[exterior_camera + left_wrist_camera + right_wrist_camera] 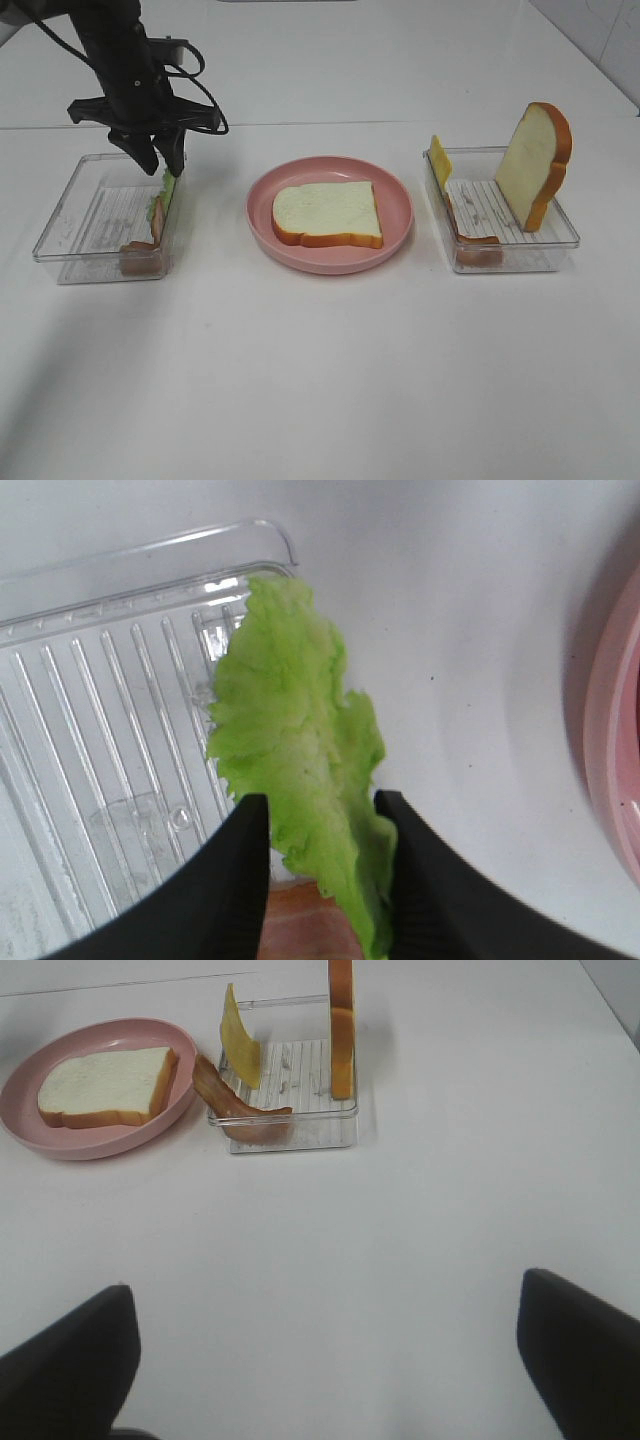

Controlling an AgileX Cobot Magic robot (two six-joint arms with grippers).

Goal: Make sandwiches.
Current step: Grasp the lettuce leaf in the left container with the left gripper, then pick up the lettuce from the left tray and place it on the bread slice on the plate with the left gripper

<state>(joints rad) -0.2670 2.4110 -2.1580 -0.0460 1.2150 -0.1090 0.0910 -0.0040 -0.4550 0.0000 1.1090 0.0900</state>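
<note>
Two left fingers half-apart, closing on lettuce

green lettuce, pink plate

The table was smooth, matt white. The left tray and right tray were clear, glossy plastic with ribbed floors. The pink plate had a smooth, faint sheen. The lettuce looked matt and crinkled, and the bread slice matt and foam-like.

Bright, even light; soft shadows on the white table; left wrist view slightly blurred.
</note>
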